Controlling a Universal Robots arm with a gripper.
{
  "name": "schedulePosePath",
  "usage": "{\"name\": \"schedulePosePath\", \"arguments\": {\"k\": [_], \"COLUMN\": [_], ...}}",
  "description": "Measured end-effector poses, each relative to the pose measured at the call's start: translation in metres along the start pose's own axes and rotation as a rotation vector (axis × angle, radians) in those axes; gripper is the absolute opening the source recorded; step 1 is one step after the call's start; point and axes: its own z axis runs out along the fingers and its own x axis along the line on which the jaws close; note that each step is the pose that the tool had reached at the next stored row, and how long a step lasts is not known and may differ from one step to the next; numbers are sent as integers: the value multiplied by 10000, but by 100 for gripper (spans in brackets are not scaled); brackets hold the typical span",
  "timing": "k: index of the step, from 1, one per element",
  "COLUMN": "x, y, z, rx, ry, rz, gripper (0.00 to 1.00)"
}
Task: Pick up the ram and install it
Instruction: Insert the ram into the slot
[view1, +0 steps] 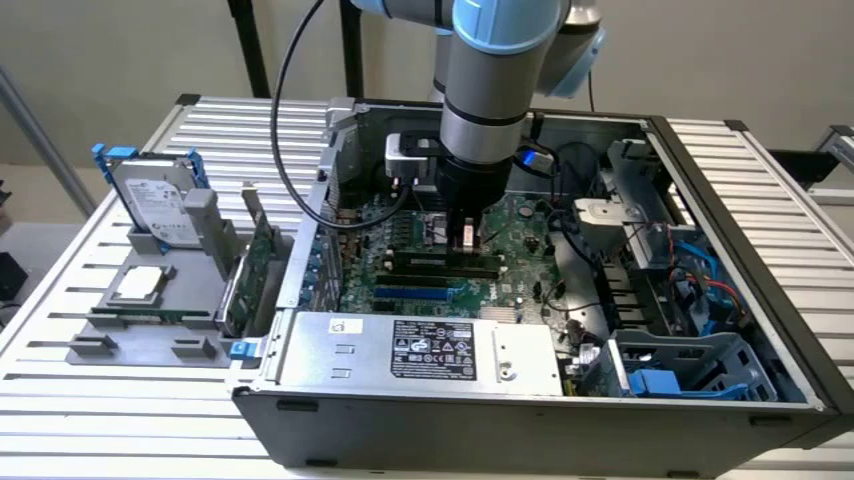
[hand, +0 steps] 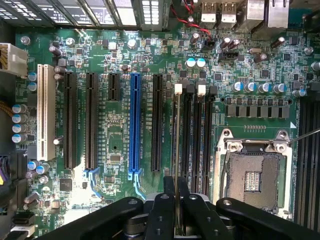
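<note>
The ram (hand: 177, 145) shows edge-on in the wrist view as a thin dark strip running along the first of the black memory slots (hand: 192, 135). My gripper (hand: 176, 192) is shut on the ram, its black fingers (hand: 163, 210) pressed close on either side. In the exterior view the gripper (view1: 467, 240) points straight down inside the open computer case, just above the green motherboard (view1: 400, 285) and its slots. Whether the ram touches the slot I cannot tell.
An empty processor socket (hand: 257, 175) lies beside the memory slots, and a blue slot (hand: 134, 125) and black expansion slots lie on the other side. Case walls, cables (view1: 574, 230) and the power supply (view1: 414, 350) surround the board. Outside, a grey holder (view1: 134, 330) carries a hard drive (view1: 154, 205), a processor chip (view1: 140, 285) and a green card (view1: 254, 270).
</note>
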Motion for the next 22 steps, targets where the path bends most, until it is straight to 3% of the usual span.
{"name": "schedulePosePath", "arguments": {"k": [22], "x": [-38], "y": [1], "z": [21], "rx": [8], "ry": [28], "rz": [1], "gripper": [0]}}
